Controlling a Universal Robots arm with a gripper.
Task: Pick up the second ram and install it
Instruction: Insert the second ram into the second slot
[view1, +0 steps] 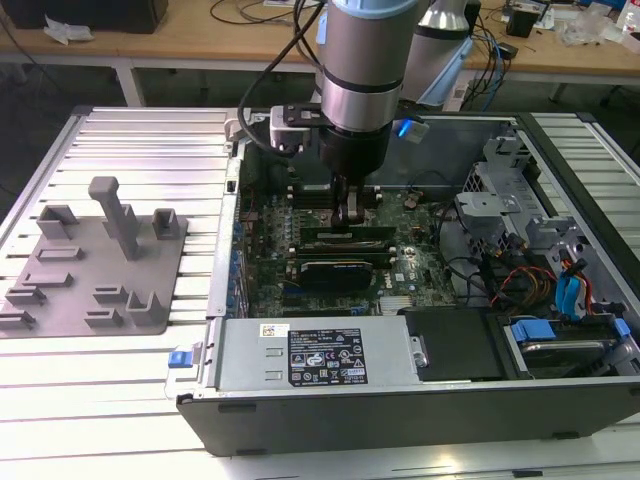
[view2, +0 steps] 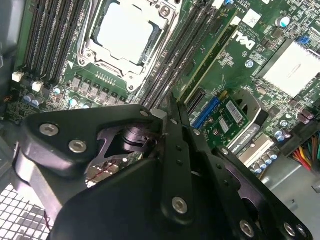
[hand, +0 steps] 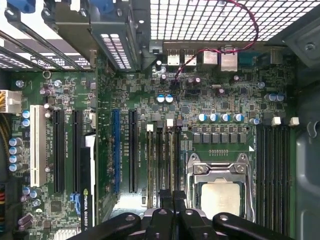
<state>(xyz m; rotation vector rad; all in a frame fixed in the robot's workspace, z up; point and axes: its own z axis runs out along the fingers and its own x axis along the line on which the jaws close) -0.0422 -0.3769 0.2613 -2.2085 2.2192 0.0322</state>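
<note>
Black 2-finger gripper (hand: 172, 196) pressed near-together, seemingly pinching long thin green circuit-board ram stick (hand: 172, 160). Likely light, stiff, fragile: hold top edge mid-length, no twisting.

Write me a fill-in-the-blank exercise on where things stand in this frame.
The gripper hangs inside the open computer case, above the green ____.
The grey fixture plate lies on the slatted table, to the exterior view's ____ of the case.
In the first wrist view, the CPU socket sits between two banks of ____ slots.
Missing words: motherboard; left; memory.
</note>
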